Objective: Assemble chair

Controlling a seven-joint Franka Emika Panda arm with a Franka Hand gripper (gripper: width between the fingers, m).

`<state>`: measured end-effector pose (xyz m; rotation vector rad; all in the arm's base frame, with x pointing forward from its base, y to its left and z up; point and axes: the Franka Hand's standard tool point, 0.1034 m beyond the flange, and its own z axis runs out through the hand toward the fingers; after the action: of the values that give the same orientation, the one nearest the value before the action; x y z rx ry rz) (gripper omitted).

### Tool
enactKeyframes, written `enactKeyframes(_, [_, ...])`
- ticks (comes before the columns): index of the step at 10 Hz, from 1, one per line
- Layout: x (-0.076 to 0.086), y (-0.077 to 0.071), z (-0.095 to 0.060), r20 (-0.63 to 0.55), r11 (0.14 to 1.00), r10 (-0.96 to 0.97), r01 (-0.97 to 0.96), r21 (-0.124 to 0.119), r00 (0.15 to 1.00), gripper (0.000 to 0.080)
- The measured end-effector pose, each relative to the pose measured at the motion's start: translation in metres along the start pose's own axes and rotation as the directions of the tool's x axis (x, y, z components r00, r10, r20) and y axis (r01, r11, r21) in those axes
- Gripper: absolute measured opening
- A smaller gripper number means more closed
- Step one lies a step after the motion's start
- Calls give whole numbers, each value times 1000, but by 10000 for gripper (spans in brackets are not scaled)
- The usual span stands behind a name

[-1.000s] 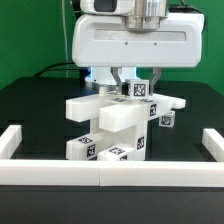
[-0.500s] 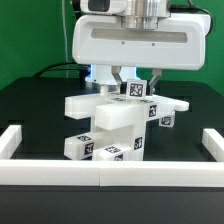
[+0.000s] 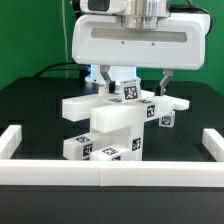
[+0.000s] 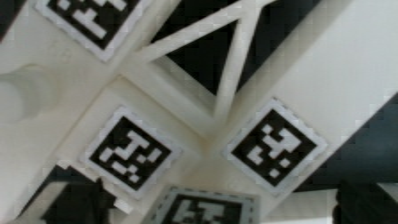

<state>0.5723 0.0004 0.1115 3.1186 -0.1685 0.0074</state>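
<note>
The chair (image 3: 112, 118) is a cluster of white blocky parts with black-and-white tags, standing on the black table in the middle of the exterior view. Its topmost tagged piece (image 3: 130, 90) sits between my fingers. My gripper (image 3: 134, 82) hangs straight above the chair, open, with one finger (image 3: 106, 78) and the other finger (image 3: 163, 80) clear of that piece on either side. The wrist view is filled by the chair's white bars and tags (image 4: 267, 148). There my gripper (image 4: 217, 205) shows as dark fingers (image 4: 71, 200) wide apart at both sides of a tagged face.
A long low white border rail (image 3: 100, 175) runs along the front of the table, with side rails running back at the exterior view's left (image 3: 10, 142) and right (image 3: 212, 142). A small tagged cube (image 3: 168, 120) lies apart on the table, behind the chair's right side.
My fingers have spread apart and let go of the top tagged piece they were closed on. The piece stays on the chair; the arm has barely moved.
</note>
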Motion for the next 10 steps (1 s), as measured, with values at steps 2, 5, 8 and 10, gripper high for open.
enactKeyframes(2, [0,2,0,0,986,-168,168,-3,986,648])
enactKeyframes(5, [5,3,-4,-6,886,-463,463,-8,886,649])
enactKeyframes(8, [5,3,-4,4,739,-674,674,-18,739,649])
enactKeyframes(10, [5,4,-4,13,650,-759,759,-23,651,649])
